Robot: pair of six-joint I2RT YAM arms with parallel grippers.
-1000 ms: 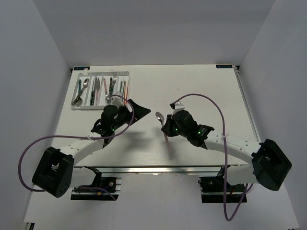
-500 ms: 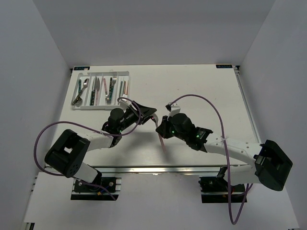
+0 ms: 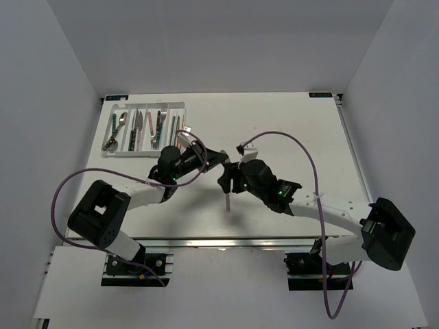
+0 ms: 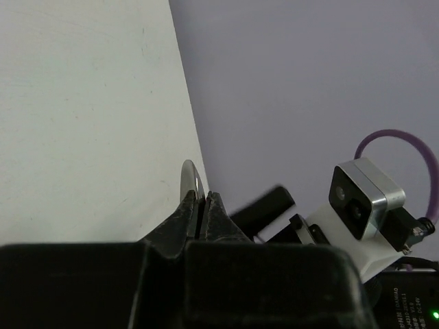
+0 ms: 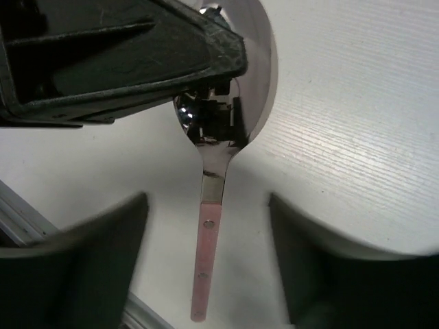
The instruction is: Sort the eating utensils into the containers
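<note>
A pink-handled spoon point(image 3: 228, 197) hangs above the table between both arms, its bowl point(image 5: 255, 103) uppermost. My left gripper point(image 3: 223, 160) is shut on the edge of the bowl point(image 4: 188, 177), with its jaws pressed together around the metal. My right gripper point(image 5: 206, 200) stands open around the pink handle point(image 5: 207, 264), and its fingers point(image 5: 89, 264) do not touch it. The white cutlery tray point(image 3: 144, 104) sits at the far left, with several forks, knives, spoons and chopsticks lying in its compartments.
A purple cable point(image 3: 302, 147) loops over the right arm, and another point(image 3: 65, 195) trails from the left arm. The table's near edge rail point(image 3: 219, 241) runs just below the spoon. Grey walls close in both sides.
My left gripper swung right from near the tray and closed on the spoon's bowl. My right gripper opened and let go of the handle.
</note>
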